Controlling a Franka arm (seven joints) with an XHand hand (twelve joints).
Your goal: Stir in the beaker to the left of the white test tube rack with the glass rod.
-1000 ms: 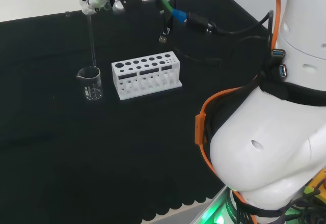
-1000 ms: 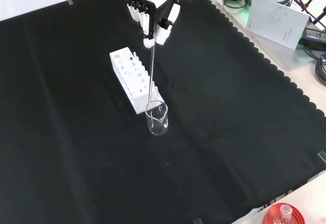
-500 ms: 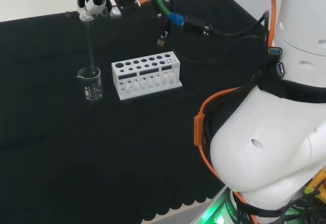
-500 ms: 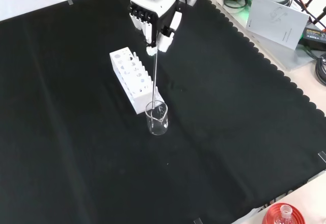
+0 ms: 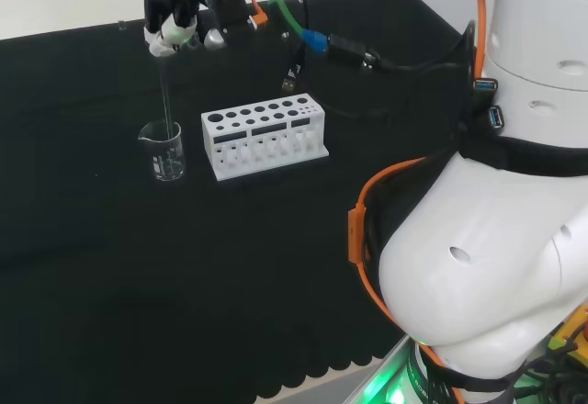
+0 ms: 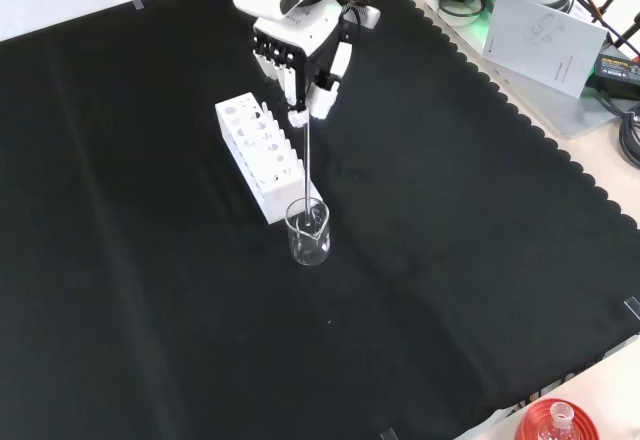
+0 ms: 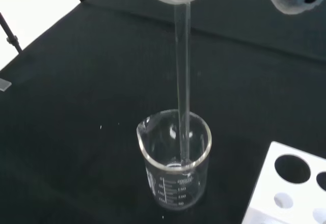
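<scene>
Looking across the bench in the head view, we see the hand (image 5: 175,20) raised above the black cloth (image 5: 110,266), its fingers curled in to pinch the top of the glass rod (image 5: 166,92). That rod hangs nearly upright from the pinch and its lower end dips inside the beaker (image 5: 163,151), which stands on the cloth just to the left of the white test tube rack (image 5: 263,135) in this view, close beside it but apart. In the front view we find the hand (image 6: 300,55) coming in from the top, fingers pointing down and closed on the rod (image 6: 307,165), with the rack (image 6: 262,155) lying below and left of it and the beaker (image 6: 308,232) standing nearer the camera, just beside the rack's near end. From the wrist view we look down the rod (image 7: 182,81) straight into the beaker (image 7: 174,168): the rod passes through the open mouth and its tip sits high inside, near the side of the glass opposite the pouring spout, though we cannot tell whether it touches the wall. We cannot tell whether the beaker holds any liquid. A corner of the rack (image 7: 288,188) shows beside the beaker in that same view, with its round holes open upward.
</scene>
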